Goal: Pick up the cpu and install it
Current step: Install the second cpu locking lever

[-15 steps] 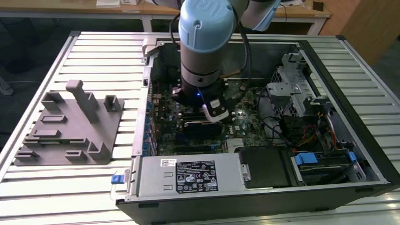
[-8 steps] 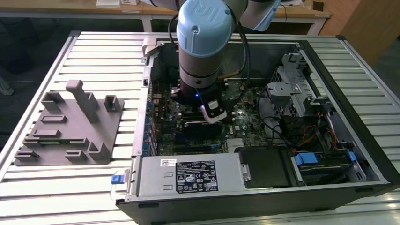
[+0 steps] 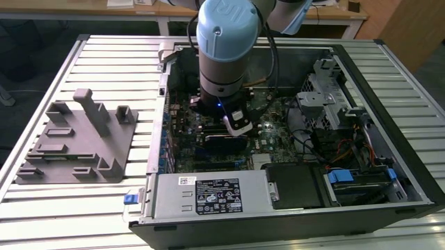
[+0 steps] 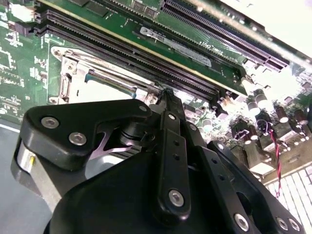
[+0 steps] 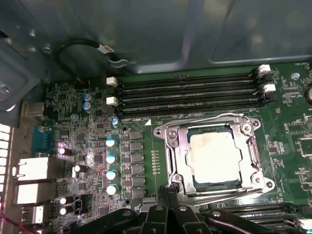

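Chip first: the cpu (image 5: 215,154) lies flat and square inside its socket frame (image 5: 171,138) on the green motherboard (image 5: 146,92), as the first wrist view shows, its pale metal top facing up and the metal frame around all four edges, so it looks already seated where it belongs rather than carried. Taking the chip as the middle of a clock in that view, the long black memory slots (image 5: 187,92) run past at twelve o'clock, a column of small blue-topped capacitors (image 5: 111,158) stands at nine, and the black linkage of the gripper (image 5: 168,214) comes in at about seven, its tip just beside the frame's corner and touching nothing that I can make out. The claw is closed, though both wrist views catch the black links from behind and the tips merge together. In the exterior view the arm (image 3: 222,57) reaches straight down into the open computer case (image 3: 389,88), which lies on its side on the slatted table (image 3: 104,57) so the board faces up; the grey holder (image 3: 76,146) sits well apart at the case's nine o'clock.
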`<state>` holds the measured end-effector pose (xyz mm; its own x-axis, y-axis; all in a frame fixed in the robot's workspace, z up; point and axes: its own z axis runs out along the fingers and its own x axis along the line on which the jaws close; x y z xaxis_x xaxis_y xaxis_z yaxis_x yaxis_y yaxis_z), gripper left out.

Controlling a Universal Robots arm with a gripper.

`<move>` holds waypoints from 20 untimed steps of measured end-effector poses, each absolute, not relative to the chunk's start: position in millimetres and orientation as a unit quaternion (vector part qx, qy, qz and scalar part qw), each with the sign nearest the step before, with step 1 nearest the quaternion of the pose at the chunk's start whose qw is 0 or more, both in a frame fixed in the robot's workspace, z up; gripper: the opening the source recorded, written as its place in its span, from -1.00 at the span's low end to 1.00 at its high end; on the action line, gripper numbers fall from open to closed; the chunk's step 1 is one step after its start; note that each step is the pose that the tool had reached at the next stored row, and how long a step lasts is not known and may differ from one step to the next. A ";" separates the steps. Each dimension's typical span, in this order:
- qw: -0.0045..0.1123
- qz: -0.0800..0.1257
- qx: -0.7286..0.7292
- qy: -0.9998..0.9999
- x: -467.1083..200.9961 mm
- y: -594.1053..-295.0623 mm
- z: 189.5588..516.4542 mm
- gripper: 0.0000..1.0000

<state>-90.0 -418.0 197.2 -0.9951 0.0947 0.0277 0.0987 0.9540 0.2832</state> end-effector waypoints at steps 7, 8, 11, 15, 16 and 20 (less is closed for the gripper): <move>0.007 -0.143 -0.049 -0.988 -89.3 -418.1 204.6 -0.79; 0.007 -0.143 -0.049 -0.988 -89.3 -418.0 206.2 -0.79; 0.007 -0.143 -0.049 -0.988 -89.1 -418.0 213.6 -0.79; 0.007 -0.143 -0.049 -0.988 -88.8 -418.0 225.0 -0.79; 0.007 -0.143 -0.049 -0.988 -88.8 -418.0 227.9 -0.79; 0.007 -0.143 -0.049 -0.988 -88.7 -417.9 236.3 -0.79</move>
